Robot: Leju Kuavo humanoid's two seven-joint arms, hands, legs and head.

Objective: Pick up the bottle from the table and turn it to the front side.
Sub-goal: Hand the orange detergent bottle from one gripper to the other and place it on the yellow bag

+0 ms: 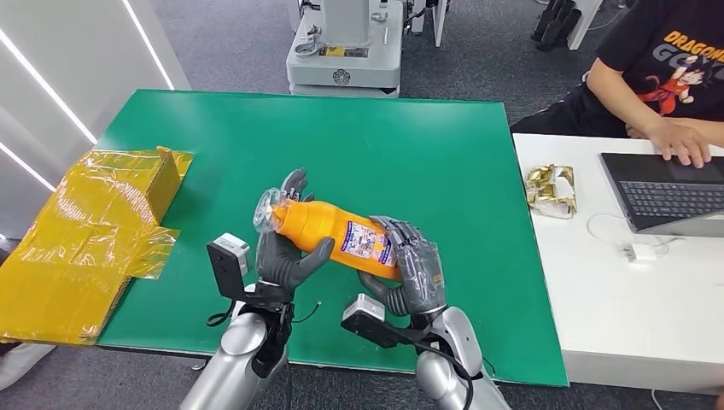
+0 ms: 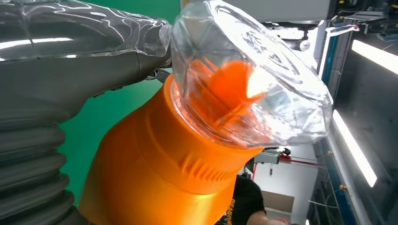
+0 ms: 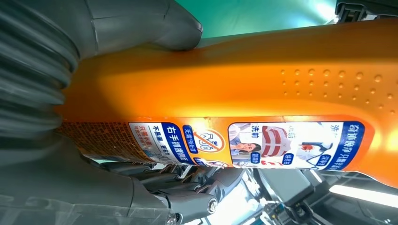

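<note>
Head view: at lower centre, above the green desk [image 1: 444,145], the left hand [image 1: 286,248] is gripping the neck end of the orange bottle [image 1: 329,226] while the right hand [image 1: 414,269] is clasping its labelled base. Left wrist view: the clear cap [image 2: 253,89] is facing the camera. Right wrist view: the label [image 3: 263,145] is showing between the fingers [image 3: 187,178].
</note>
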